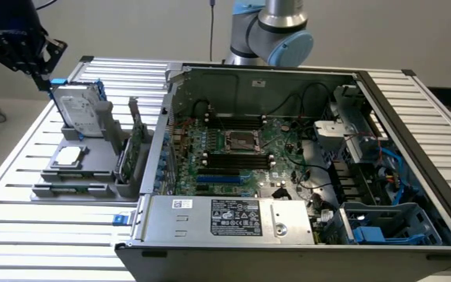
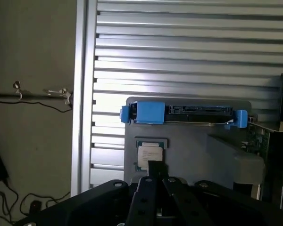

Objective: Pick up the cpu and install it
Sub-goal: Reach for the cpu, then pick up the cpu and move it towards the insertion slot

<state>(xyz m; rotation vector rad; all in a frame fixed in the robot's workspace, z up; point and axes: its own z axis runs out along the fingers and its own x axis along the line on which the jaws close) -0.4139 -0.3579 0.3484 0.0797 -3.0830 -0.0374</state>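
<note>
The cpu point(image 1: 69, 155) is a small pale silvery square lying flat in a grey fixture point(image 1: 57, 173) at the exterior view's left, outside the computer case. My gripper point(image 1: 43, 79) hangs high above that fixture, beside the upright hard drive point(image 1: 79, 108), and its fingers are shut with nothing between them. In the wrist view the cpu point(image 2: 149, 155) lies just beyond my closed gripper point(image 2: 155, 170), with the hard drive's blue frame point(image 2: 184, 114) further out. The metal-framed socket point(image 1: 239, 141) sits in the middle of the motherboard inside the open case.
The open computer case point(image 1: 288, 235) takes up the centre and the exterior view's right of the slatted aluminium table point(image 1: 22, 229). Cards stand upright in the fixture beside the case wall point(image 1: 135, 144). The arm's base point(image 1: 276, 29) rises behind the case.
</note>
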